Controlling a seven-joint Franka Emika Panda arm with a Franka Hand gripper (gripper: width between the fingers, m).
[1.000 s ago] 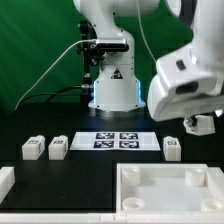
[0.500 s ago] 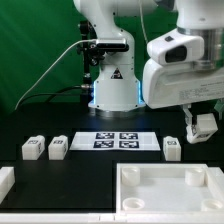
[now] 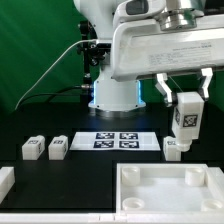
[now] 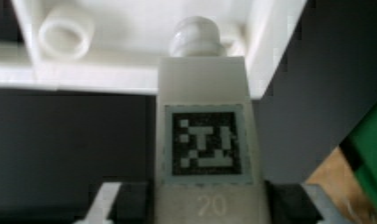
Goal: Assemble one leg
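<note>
My gripper [image 3: 185, 98] is shut on a leg [image 3: 186, 117], a white post with a black-and-white tag, and holds it in the air above the table at the exterior view's right. In the wrist view the held leg [image 4: 208, 120] fills the middle, tag facing the camera, its peg end pointing toward the white tabletop [image 4: 114, 45]. The tabletop [image 3: 170, 190], a large tray with corner sockets, lies at the front right. Three more legs lie on the black table: two at the left [image 3: 33, 149] [image 3: 58, 148] and one [image 3: 172, 149] just below the held one.
The marker board [image 3: 116, 141] lies flat in the middle of the table before the robot base [image 3: 113, 90]. A white part [image 3: 6, 180] sits at the front left edge. A green backdrop stands behind.
The arm has swung toward the exterior view's left and nearer the camera, carrying the leg with it. The held leg now hangs higher and looks larger, above the lying leg at the right.
</note>
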